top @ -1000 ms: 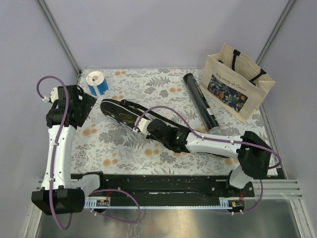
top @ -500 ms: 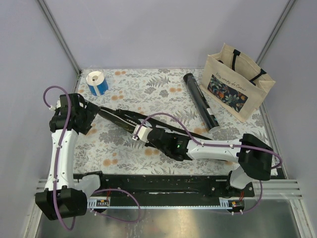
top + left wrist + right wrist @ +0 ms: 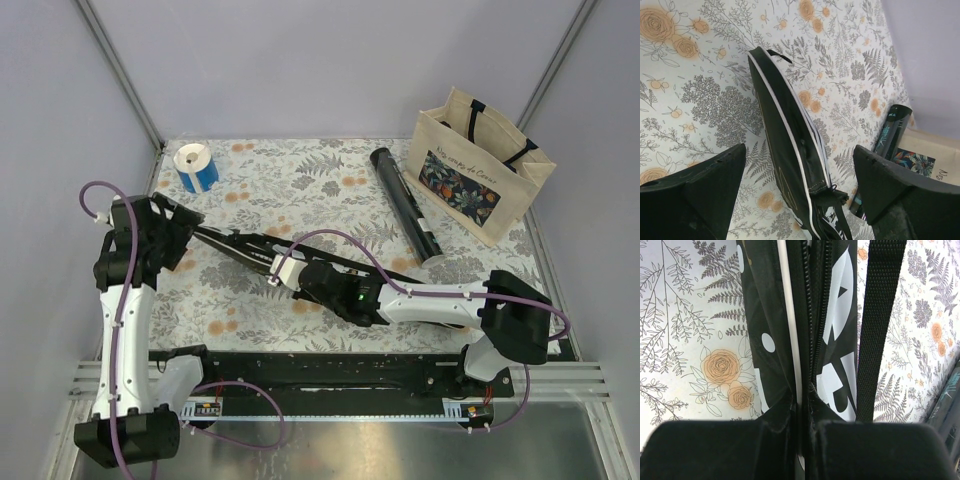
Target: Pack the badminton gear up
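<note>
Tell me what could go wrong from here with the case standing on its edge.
1. The racket case stands on edge, pinched only at its zipper seam by the right hand. The left hand is open, so the case may flop flat.
2. The loose strap beside that pinch could snag.
3. One end of the case lies close to the black tube, and a swing might knock it.
</note>
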Robot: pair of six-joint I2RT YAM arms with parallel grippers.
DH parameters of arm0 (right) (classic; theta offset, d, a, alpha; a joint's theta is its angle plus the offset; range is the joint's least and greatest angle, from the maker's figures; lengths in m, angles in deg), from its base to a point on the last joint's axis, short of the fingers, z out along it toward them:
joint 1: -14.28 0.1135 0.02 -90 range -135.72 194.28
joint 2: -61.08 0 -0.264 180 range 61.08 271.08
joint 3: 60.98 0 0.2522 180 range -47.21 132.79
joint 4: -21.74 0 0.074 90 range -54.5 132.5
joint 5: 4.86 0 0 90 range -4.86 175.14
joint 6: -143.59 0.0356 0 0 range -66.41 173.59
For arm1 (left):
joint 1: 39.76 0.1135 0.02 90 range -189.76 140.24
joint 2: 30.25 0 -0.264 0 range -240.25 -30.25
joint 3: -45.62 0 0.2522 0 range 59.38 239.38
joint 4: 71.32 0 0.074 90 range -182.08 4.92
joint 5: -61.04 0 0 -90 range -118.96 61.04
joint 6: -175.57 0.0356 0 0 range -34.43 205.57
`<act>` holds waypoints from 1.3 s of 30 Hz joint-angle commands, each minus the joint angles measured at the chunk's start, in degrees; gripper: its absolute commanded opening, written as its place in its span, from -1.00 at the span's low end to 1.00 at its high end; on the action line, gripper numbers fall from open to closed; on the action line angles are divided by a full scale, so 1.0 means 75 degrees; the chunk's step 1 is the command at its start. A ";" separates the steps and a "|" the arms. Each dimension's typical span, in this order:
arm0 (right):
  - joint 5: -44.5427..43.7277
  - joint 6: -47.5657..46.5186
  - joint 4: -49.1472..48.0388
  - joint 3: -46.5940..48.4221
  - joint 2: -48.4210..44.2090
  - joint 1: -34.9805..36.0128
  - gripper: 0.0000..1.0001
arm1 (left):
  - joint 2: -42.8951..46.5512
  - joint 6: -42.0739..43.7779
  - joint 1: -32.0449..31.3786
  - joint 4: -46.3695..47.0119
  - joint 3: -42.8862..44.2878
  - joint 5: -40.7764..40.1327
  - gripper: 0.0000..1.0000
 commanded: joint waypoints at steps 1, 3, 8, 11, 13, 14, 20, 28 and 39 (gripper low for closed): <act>0.0193 0.0371 -0.0290 0.0243 -0.0049 0.0039 -1.00 | 0.0146 -0.0015 0.0046 0.0356 -0.0385 0.0158 0.79; 0.0205 0.0348 -0.0302 0.0197 -0.0049 0.0051 -1.00 | -0.0064 0.0008 0.0046 0.0368 -0.0549 0.0286 0.78; 0.0287 0.0312 -0.0431 0.0009 -0.0119 0.0074 -1.00 | -0.0323 0.0043 0.0034 0.0707 -0.0714 0.0499 0.66; 0.0369 0.0324 -0.0501 -0.0073 -0.0178 0.0074 -0.99 | -0.0382 0.0008 0.0034 0.0848 -0.0772 0.0521 0.53; 0.0544 0.0359 -0.0548 -0.0108 -0.0213 0.0074 -0.94 | -0.0417 -0.0050 0.0046 0.0930 -0.0889 0.0650 0.42; 0.0580 0.0394 -0.0594 -0.0131 -0.0236 0.0074 -0.91 | -0.0440 -0.0062 0.0046 0.0953 -0.0936 0.0697 0.35; 0.0721 0.0990 -0.0724 0.0172 -0.0143 0.0074 -0.35 | -0.0324 -0.0331 0.0046 0.0755 -0.1241 0.0756 -0.43; 0.1200 0.2175 -0.1063 0.1145 0.0255 0.0074 0.07 | -0.0300 -0.0660 0.0046 0.0789 -0.1358 0.1131 -1.00; 0.0884 0.2035 -0.1064 0.2621 0.1169 0.0074 0.24 | -0.0159 -0.0777 0.0046 0.0895 -0.1710 0.1224 -1.00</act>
